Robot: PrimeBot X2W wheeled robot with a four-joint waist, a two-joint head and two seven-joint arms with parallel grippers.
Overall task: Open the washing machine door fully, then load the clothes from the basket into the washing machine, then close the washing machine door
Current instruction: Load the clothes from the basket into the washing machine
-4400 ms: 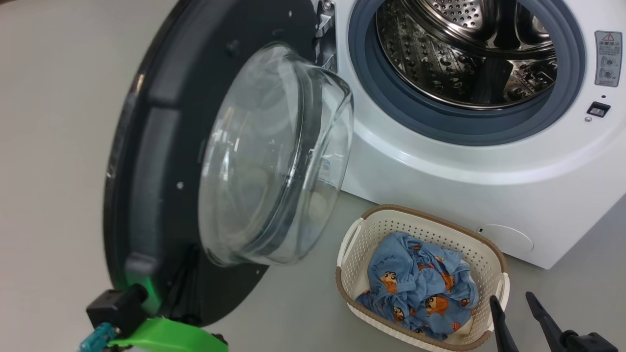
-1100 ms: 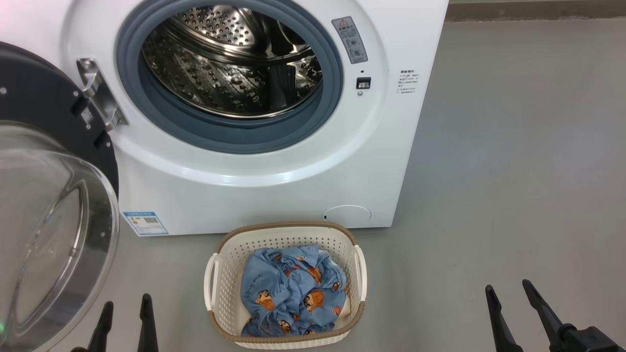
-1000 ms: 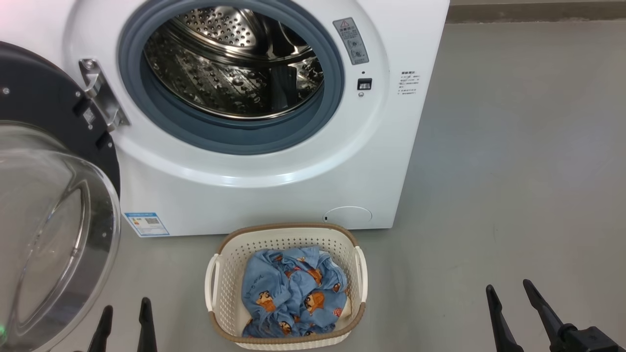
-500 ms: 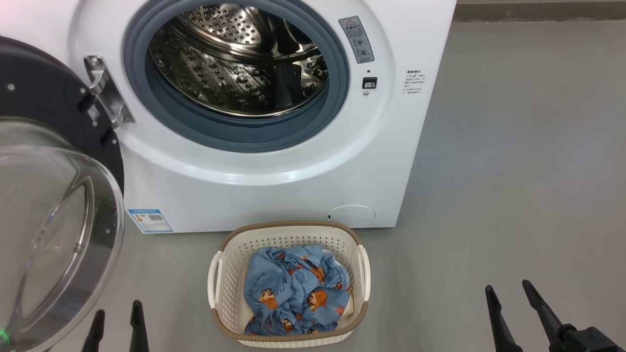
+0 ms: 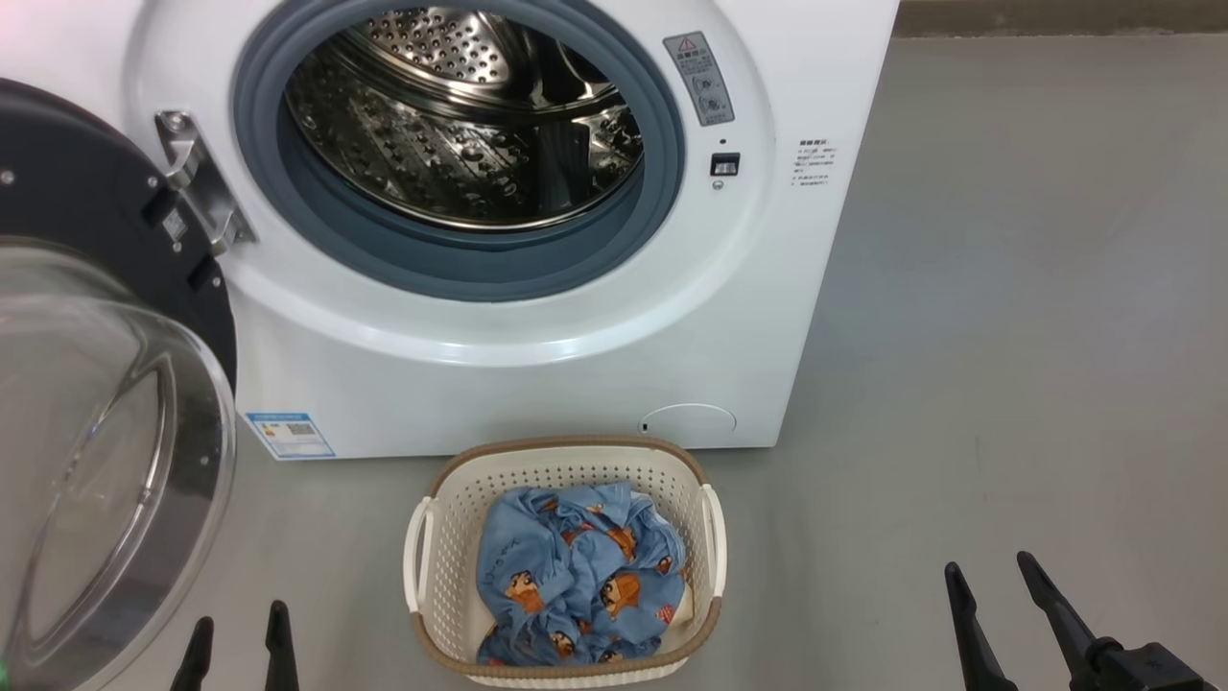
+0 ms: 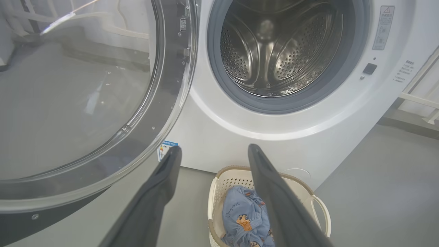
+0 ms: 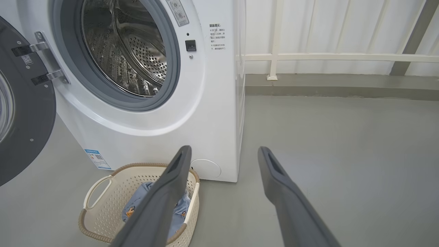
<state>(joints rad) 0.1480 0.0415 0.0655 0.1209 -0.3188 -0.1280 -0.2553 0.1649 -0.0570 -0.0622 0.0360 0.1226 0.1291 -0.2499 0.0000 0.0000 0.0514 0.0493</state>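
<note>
Our left pincer (image 5: 241,614) and right pincer (image 5: 987,561) hung spread wide, gripping nothing. Between them sat the basket (image 5: 566,446) holding the clothes (image 5: 576,576).

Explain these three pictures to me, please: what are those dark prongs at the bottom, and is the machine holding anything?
All three pictures come from cameras on one wheeled robot with two arms. The wide picture is taken from its head, looking down. The dark prongs are its left gripper and right gripper, each a simple two-fingered hand. The other two pictures come from cameras on the wrists, each looking along that hand's own fingers. Both grippers are open and hold nothing. On the grey floor stands a white washing machine, its round door standing open at the left. In front of it sits a small basket with blue clothes inside.
</note>
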